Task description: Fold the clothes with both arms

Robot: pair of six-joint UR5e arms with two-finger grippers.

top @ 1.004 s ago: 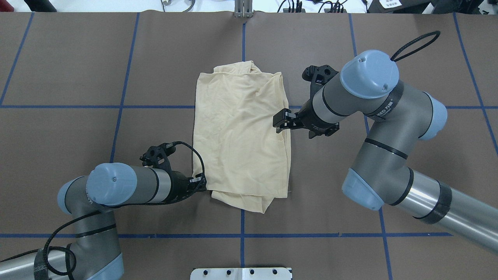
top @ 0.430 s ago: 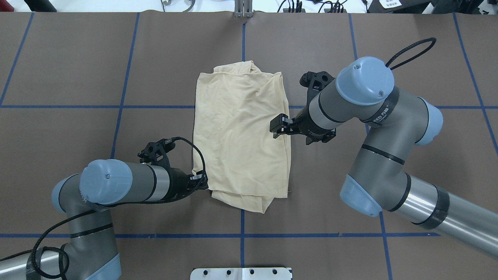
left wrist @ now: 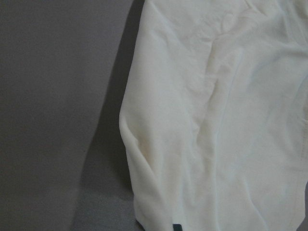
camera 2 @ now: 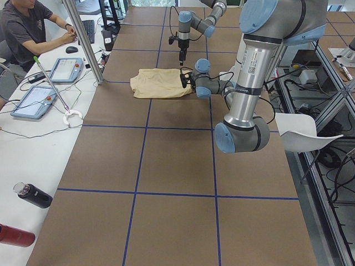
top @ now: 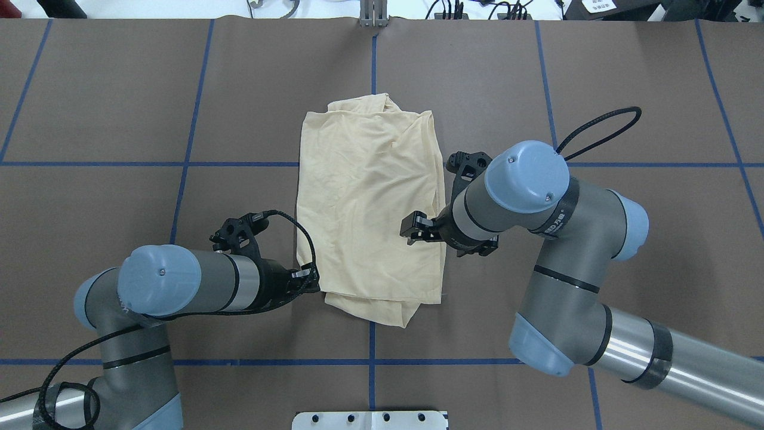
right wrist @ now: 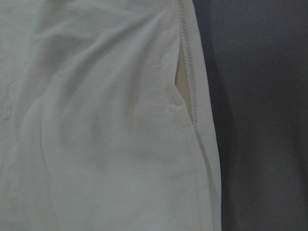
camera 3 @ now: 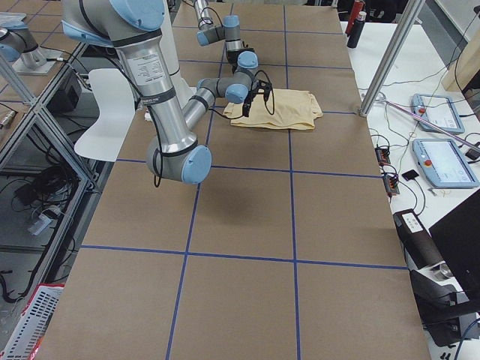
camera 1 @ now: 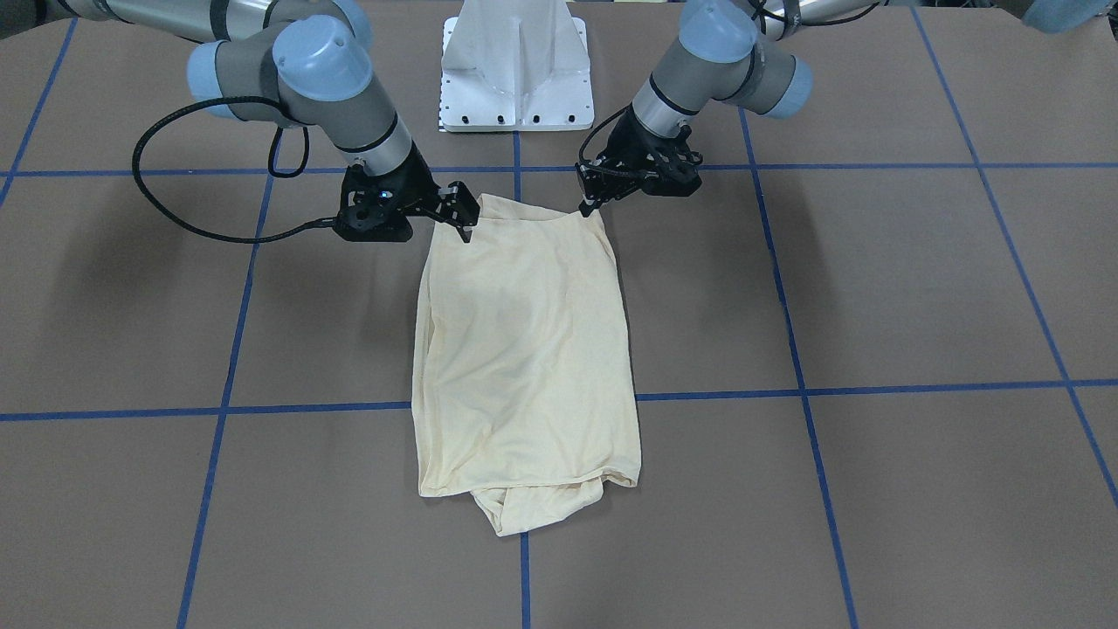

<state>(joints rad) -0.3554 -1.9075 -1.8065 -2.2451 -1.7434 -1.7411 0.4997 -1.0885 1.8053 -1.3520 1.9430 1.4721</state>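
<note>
The clothes (top: pixel 367 203) are a pale cream-yellow shirt folded into a long rectangle, lying flat mid-table, also seen in the front view (camera 1: pixel 524 349). My left gripper (top: pixel 307 279) sits at the shirt's near-left corner, its fingers drawn together on the cloth edge; the front view shows the left gripper (camera 1: pixel 585 203) touching that corner. My right gripper (top: pixel 413 230) hovers open just above the shirt's right side, a little inside the hem; in the front view the right gripper (camera 1: pixel 461 216) is near the other near corner. Both wrist views show only cloth (left wrist: pixel 216 120) (right wrist: pixel 96 120) and brown table.
The white pedestal base (camera 1: pixel 515 79) stands at the robot's edge. Blue tape lines (top: pixel 371 358) grid the brown table. Beside the table's far side are a metal pole (camera 2: pixel 83 41), a seated person (camera 2: pixel 28 27), tablets and bottles (camera 2: pixel 30 195).
My right arm has swung toward the robot, carrying its open gripper along the shirt's right edge toward the near end. The left gripper has stayed at its corner. The shirt has not moved.
</note>
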